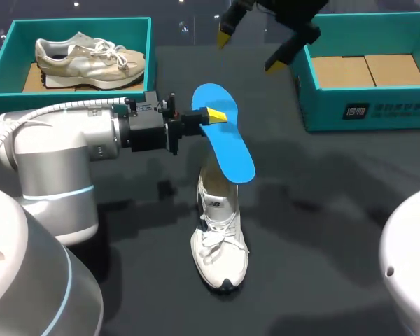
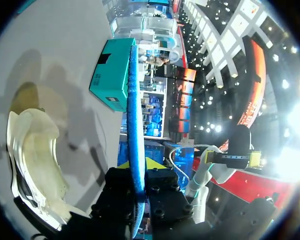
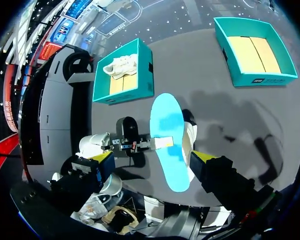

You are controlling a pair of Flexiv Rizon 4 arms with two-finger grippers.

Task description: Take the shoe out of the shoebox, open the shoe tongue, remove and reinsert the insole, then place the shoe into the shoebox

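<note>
- While the left gripper (image 1: 211,115) pinches the blue insole (image 1: 229,147) by one edge, the insole hangs tilted above the table (image 1: 322,210), its lower end over the collar of the white shoe (image 1: 220,241).
- The white shoe stands on its sole mid-table, toe toward the robot, well apart from both boxes.
- Seen from the left wrist, the blue insole (image 2: 133,100) runs edge-on between the fingers, with the white shoe (image 2: 35,150) beside it.
- Near the right shoebox (image 1: 364,108), the right gripper (image 1: 250,50) hovers with fingers spread, holding nothing.
- Inside the left shoebox (image 1: 151,49) lies a beige shoe (image 1: 91,59).
</note>
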